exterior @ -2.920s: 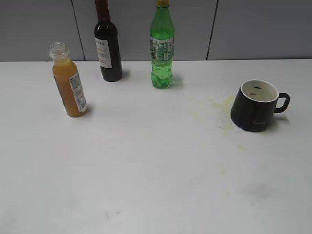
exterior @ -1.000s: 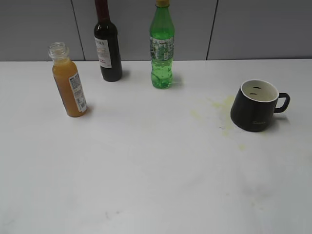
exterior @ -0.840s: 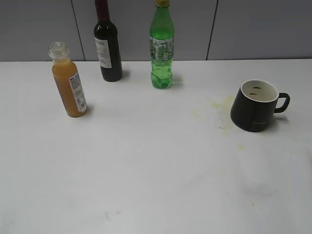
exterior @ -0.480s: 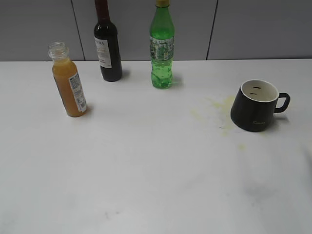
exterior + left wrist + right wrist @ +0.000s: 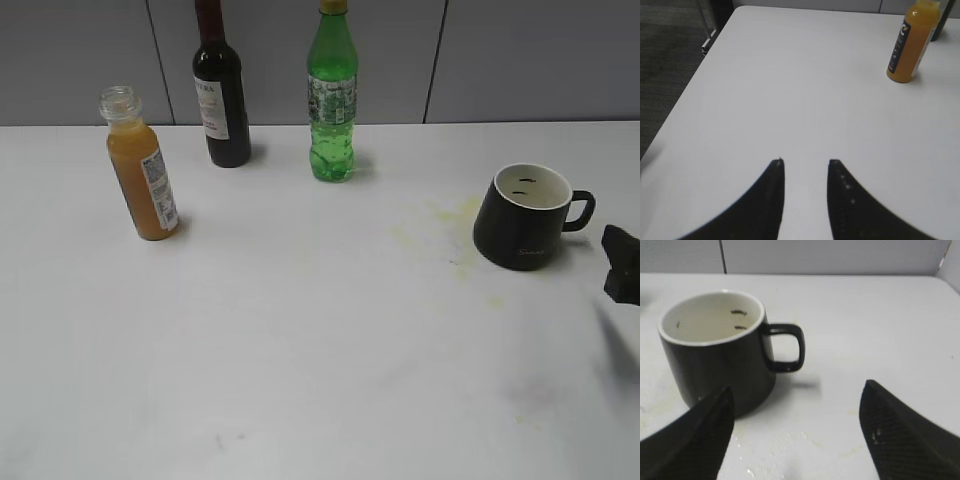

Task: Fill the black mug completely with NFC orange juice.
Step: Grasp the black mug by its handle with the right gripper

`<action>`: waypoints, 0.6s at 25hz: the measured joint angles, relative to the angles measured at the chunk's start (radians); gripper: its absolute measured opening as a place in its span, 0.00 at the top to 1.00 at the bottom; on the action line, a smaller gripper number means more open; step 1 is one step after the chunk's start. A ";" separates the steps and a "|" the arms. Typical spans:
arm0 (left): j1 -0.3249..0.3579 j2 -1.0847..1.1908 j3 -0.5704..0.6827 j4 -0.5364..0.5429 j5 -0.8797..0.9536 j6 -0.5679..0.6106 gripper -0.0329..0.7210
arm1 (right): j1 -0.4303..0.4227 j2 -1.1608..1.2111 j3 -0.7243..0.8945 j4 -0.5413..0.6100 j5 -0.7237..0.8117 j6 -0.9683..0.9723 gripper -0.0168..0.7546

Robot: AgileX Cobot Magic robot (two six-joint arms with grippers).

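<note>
Outside, at the right edge of the frame, only a dark tip of the right gripper (image 5: pixel 621 264) shows, just right of the black mug (image 5: pixel 522 226) on the white table (image 5: pixel 320 350); pale script on the mug is too small to read. NFC orange juice (image 5: pixel 143 170) stands uncapped at upper left, label unreadable.

Left wrist: left gripper (image 5: pixel 805 162) hovers well above the table, fingers (image 5: pixel 771 200) slightly parted, holding nothing; juice sits upper right.

Right wrist: fingers (image 5: pixel 695 435) spread wide, empty, with the mug at centre left.
</note>
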 joint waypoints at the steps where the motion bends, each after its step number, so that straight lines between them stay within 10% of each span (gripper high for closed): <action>1: 0.000 0.000 0.000 0.000 0.000 0.000 0.64 | 0.000 0.031 0.000 0.008 0.000 0.000 0.21; 15: 0.000 0.000 0.000 0.000 0.000 -0.001 0.64 | -0.079 0.226 -0.113 -0.055 -0.002 -0.001 0.21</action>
